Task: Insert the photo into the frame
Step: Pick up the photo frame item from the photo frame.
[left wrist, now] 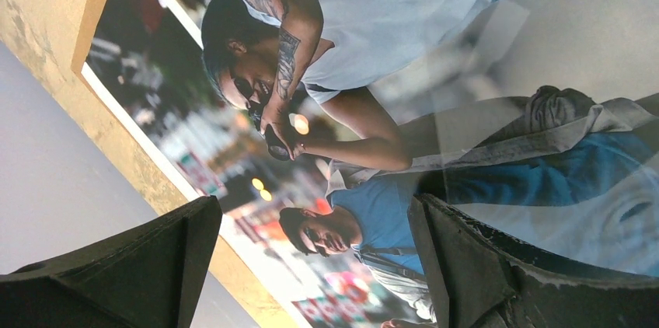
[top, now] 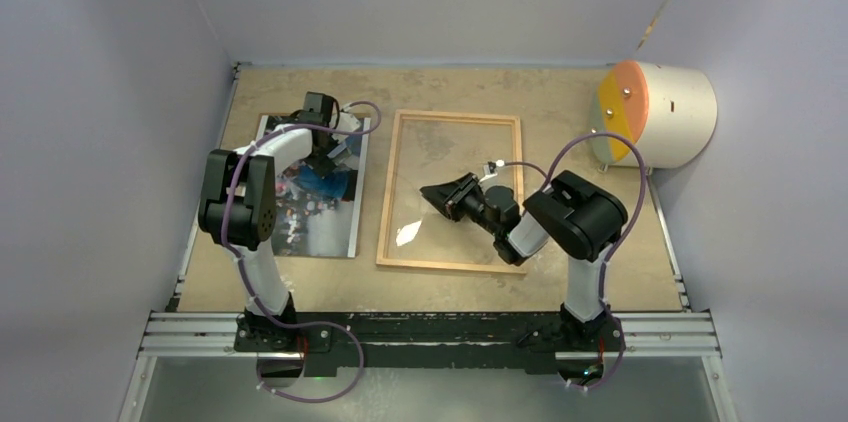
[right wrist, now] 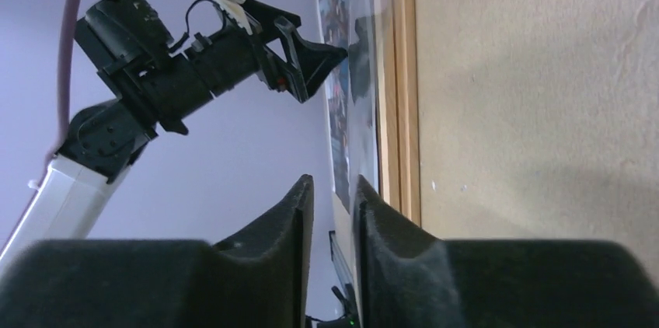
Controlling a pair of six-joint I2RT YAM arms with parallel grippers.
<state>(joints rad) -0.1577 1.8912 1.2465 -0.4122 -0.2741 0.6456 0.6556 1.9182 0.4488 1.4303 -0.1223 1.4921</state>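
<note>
Clock directions are read on the top view, with my bases at 6 o'clock.

**Near.** A ribbed aluminium rail (top: 450, 327) runs along the 6 o'clock edge and carries both my white-and-black arms, each trailed by a purple cable.

**Middle, right.** My right gripper (right wrist: 336, 184) has matte black, wedge-shaped fingers. They stand nearly together, with a slim gap between them and nothing in it. It lies over the frame (top: 388, 192), pointing to 9 o'clock. I cannot tell whether it touches the pane. The frame is a rectangle of thin light-orange wooden strips around a clear pane, lying flat at the table's centre. A white glint shows on the pane near its 7 o'clock corner.

**Middle, left.** My left gripper (left wrist: 311, 215) has its jaws spread wide and grips nothing. It hangs over the photo (top: 315, 217), which is a thin, glossy, white-bordered print in blue, white and dark tones. The photo lies flat at 9 o'clock of the frame, apart from it.

**Far.** At 2 o'clock a white drum (top: 680, 107) lies on its side, its round face in orange, yellow and grey segments.

**Surface and room.** The table (top: 300, 82) is tan, mottled board with a scuffed texture. Smooth, pale lavender-grey walls (top: 100, 92) close it in at 9, 12 and 3 o'clock.
</note>
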